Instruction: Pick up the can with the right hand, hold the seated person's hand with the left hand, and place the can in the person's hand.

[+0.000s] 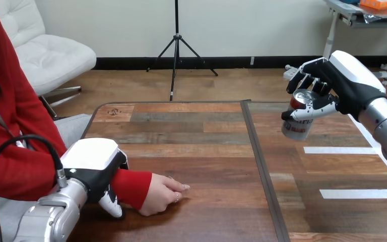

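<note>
A silver can with a red top hangs in the air above the table's right half, tilted, with my right hand curled round its upper part. The person's hand rests palm down on the table near the front left, its fingers pointing right. My left hand lies over the person's red-sleeved wrist, with its thumb curled down on the near side of the wrist and the fingers hidden behind it.
The wooden table has a dark seam running front to back right of the middle. White tape strips lie on the right half. The person sits at the left edge.
</note>
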Tool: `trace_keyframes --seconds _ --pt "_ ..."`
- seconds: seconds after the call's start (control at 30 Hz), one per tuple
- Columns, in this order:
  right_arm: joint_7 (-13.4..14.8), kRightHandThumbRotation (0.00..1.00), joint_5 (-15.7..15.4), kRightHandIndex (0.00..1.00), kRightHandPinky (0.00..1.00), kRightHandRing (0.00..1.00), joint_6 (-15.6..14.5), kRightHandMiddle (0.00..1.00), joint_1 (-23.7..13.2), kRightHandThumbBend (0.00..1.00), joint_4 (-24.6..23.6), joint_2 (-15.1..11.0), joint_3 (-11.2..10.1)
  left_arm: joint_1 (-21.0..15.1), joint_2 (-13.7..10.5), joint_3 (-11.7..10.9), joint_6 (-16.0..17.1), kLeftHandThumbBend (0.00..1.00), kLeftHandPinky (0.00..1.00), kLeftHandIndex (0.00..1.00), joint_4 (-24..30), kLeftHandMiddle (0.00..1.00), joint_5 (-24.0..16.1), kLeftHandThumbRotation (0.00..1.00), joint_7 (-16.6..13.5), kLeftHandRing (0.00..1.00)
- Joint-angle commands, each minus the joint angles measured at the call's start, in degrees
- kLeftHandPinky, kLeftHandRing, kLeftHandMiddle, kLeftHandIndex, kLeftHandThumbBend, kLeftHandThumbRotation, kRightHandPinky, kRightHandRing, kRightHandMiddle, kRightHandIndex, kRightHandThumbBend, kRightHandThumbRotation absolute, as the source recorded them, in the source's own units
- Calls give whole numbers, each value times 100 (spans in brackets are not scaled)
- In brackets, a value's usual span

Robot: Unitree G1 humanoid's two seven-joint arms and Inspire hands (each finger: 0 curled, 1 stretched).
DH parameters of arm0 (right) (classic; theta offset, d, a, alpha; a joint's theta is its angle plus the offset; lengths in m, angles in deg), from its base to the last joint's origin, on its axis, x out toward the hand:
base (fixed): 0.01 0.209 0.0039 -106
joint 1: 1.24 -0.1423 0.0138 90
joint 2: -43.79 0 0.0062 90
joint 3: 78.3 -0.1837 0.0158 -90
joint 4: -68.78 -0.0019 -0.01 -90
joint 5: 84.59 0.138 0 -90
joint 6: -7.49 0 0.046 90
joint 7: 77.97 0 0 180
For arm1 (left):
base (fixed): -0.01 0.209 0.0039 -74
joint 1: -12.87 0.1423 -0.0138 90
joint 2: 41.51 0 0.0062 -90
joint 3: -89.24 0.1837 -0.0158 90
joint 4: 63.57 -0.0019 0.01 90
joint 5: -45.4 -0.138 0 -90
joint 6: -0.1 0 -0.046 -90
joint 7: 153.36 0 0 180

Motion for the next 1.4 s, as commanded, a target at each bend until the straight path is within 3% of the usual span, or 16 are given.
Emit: trace_keyframes --seconds 0.0,0.33,0.53,0.83,1.37 --pt "77 0 166 52 35 37 57 44 -249 63 -327 -52 -214 -311 84 2 -182 85 37 50 -149 48 111 0 -7 45" --pt "54 0 151 51 35 37 61 44 -247 63 -370 -29 -233 -310 137 -37 -267 79 24 41 -156 39 441 0 -58 32" --pt "23 0 162 51 35 37 27 44 -249 63 -438 -4 -239 -290 144 -62 -254 77 23 40 -134 39 609 0 -139 32" --pt "-95 0 224 52 35 38 -125 45 -234 62 -651 73 -257 -189 154 -140 -87 77 23 36 -5 38 858 0 -505 32" --pt "-49 0 252 51 33 37 -1 44 -274 63 -792 265 -196 -69 212 -254 126 76 22 35 426 36 1122 0 -1186 30"
